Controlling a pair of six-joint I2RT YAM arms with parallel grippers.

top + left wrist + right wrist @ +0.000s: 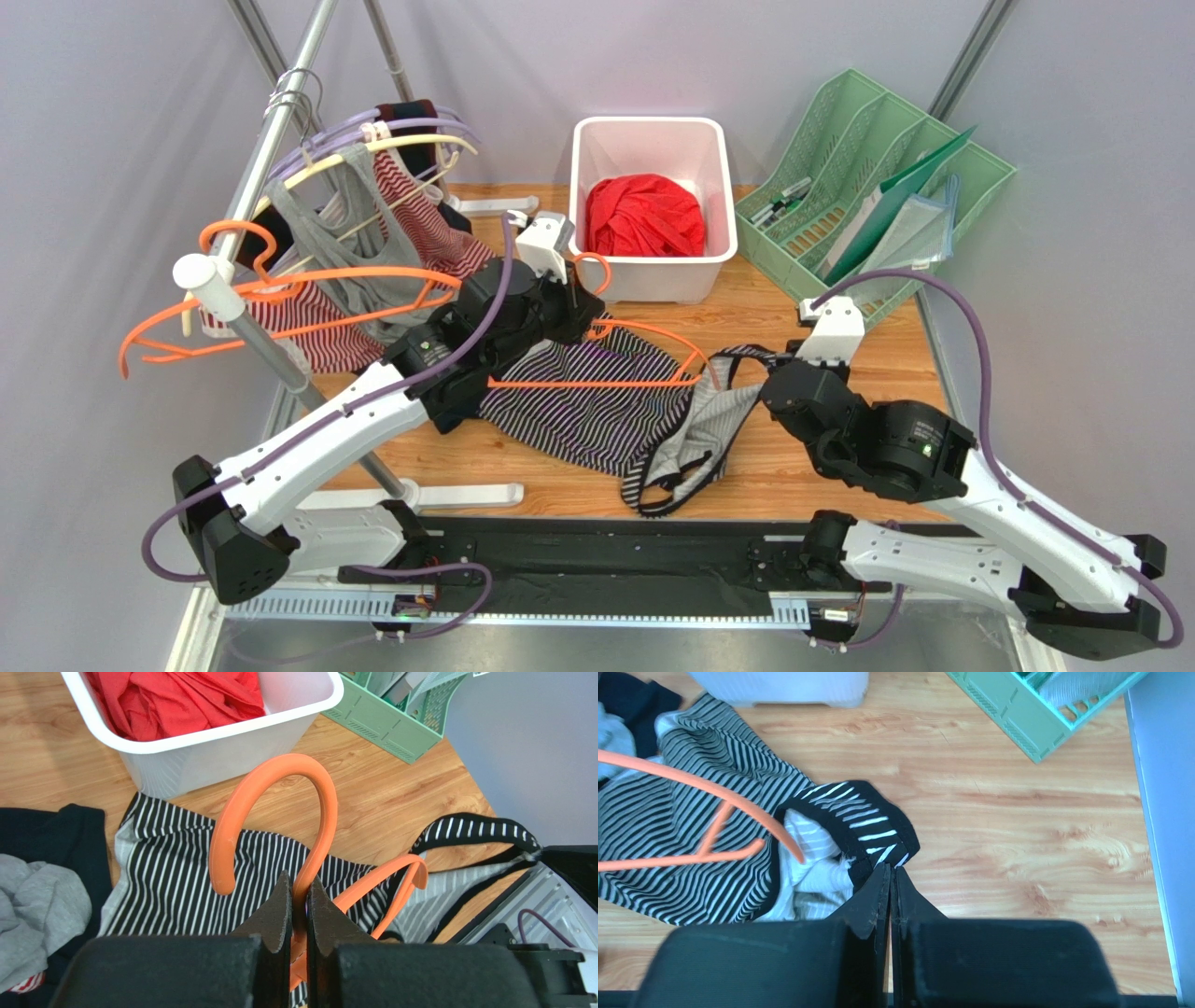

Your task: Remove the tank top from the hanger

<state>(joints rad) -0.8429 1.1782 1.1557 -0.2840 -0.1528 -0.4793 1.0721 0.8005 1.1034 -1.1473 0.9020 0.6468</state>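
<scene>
The left gripper [298,890] is closed tight on the neck of the orange hanger [281,784], just below its hook, with only a sliver between the jaws. The right gripper [890,876] is pinched fully together on a black-edged strap of the striped tank top [675,847] (the fabric bunches right at its fingertips). The tank top lies spread on the tabletop [758,315] between the two arms, the hanger's bars running across it and one curved hanger end showing bare beside the held strap. Behind it stands a white bin [652,129] holding a crumpled red cloth [643,213]. To its right, a green file rack [842,126] holds folders and pens.
</scene>
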